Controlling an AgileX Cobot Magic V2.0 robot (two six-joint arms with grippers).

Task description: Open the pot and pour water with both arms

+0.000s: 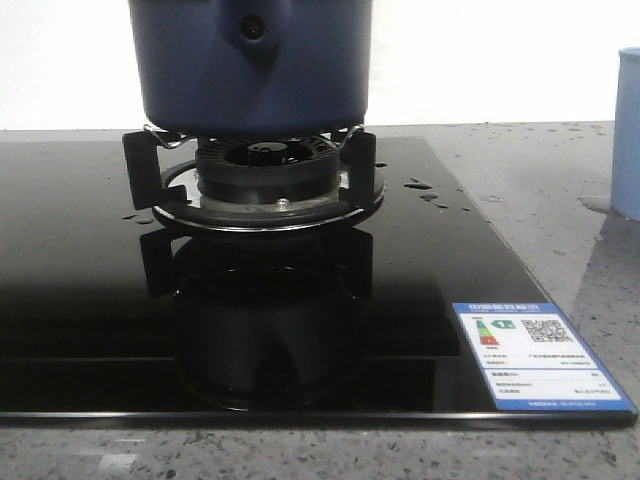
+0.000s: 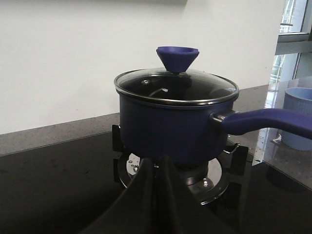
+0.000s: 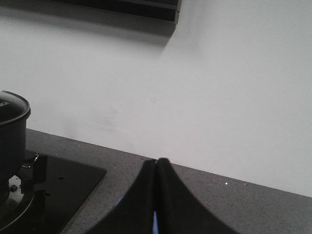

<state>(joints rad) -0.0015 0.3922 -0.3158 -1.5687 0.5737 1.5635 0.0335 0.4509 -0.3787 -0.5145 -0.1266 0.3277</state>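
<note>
The dark navy-blue pot (image 1: 250, 60) stands on the gas burner (image 1: 265, 175), its handle bracket facing the front camera. In the left wrist view the pot (image 2: 165, 131) carries a glass lid (image 2: 175, 85) with a blue cone knob (image 2: 177, 56), and its handle (image 2: 273, 121) sticks out sideways. My left gripper (image 2: 156, 158) is shut and empty, low in front of the pot wall. My right gripper (image 3: 157, 161) is shut over the grey counter, apart from the pot (image 3: 10, 136). Water shows as droplets (image 1: 418, 185) on the hob. Neither gripper shows in the front view.
A pale blue cup (image 1: 628, 130) stands on the counter at the right, by a wet patch (image 1: 595, 205); it also shows in the left wrist view (image 2: 297, 117). The black glass hob (image 1: 80, 300) has a label sticker (image 1: 535, 355) at its front right corner. A white wall stands behind.
</note>
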